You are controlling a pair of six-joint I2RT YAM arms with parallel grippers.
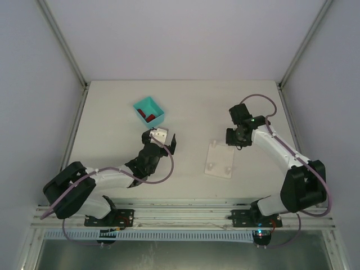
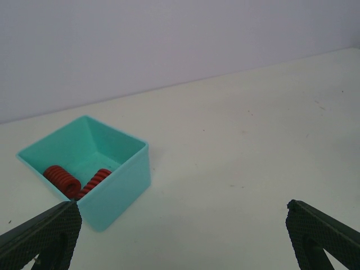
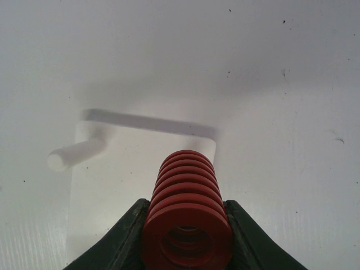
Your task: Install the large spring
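Right tool [image 3: 185, 228] clamped on large spring [image 3: 187, 185]: red, thick ribbed coils, hollow bore, lower rim cut off. Beyond: white base plate [image 3: 129, 191], rounded corner, smooth peg [image 3: 73, 155] left; open surface [image 3: 281, 84] around. Left tool [image 2: 183, 228] spread wide, empty. Teal bin [image 2: 121, 183] ahead, wall half-hiding red springs [image 2: 63, 179].

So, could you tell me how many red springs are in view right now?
3 red springs: two lie in the teal bin, one is clamped in the right tool. More could hide behind the bin's near wall.

No text, label, brand or number is readable anywhere.
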